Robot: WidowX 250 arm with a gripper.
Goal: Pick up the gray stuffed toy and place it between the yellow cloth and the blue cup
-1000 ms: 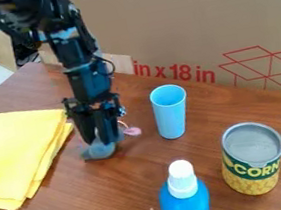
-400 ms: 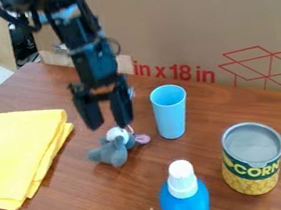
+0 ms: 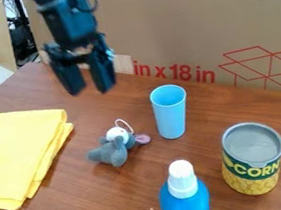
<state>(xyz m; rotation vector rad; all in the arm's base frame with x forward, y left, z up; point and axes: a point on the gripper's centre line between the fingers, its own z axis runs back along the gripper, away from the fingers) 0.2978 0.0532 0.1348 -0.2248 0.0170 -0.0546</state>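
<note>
Gripper (image 3: 91,91) at upper left, fingers apart, nothing between them — and there's the toy (image 3: 116,154), just left of and below centre, near the cup (image 3: 170,114). Looks light, soft, squashy, hardly fragile — best pinched across its plump grey middle, not by that flimsy loop (image 3: 120,119).

The blue bottle (image 3: 185,205) was cut off at the bottom, the yellow cloth (image 3: 19,152) at the left. The gripper (image 3: 90,92) looked blurry.

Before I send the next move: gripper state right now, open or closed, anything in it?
Gripper: open, holding nothing, up above the table behind the grey plush toy.
</note>
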